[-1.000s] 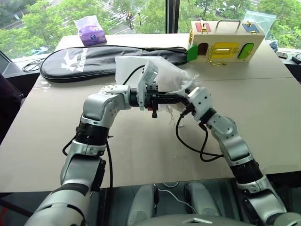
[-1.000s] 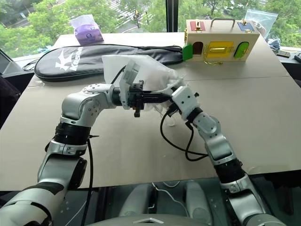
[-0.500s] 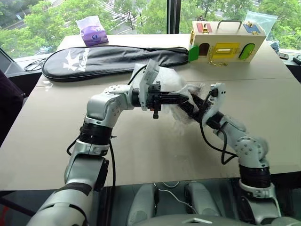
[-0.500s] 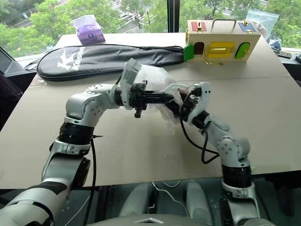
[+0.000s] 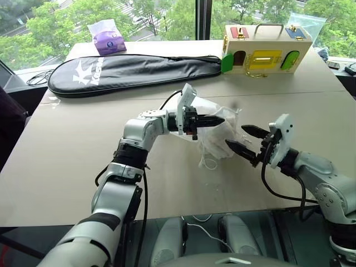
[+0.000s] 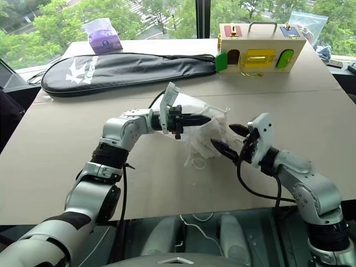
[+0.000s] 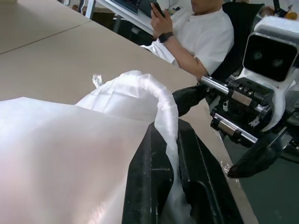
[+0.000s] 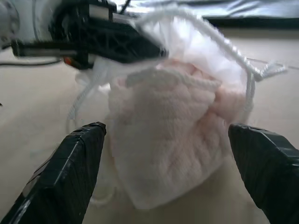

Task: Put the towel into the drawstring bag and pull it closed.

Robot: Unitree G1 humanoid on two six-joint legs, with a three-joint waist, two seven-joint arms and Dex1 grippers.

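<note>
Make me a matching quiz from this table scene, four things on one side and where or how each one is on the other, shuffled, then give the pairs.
Things:
1. small off-white terry towel
2. thin white translucent drawstring bag
3. left hand
4. right hand

States:
A. fingers spread wide, holding nothing, next to the bag
B. shut on the fabric at the bag's mouth
C. partly inside the bag, its lower end sticking out
D. hanging from one hand above the beige table, mouth not drawn closed

Pairs: 1-C, 2-D, 3-B, 4-A
</note>
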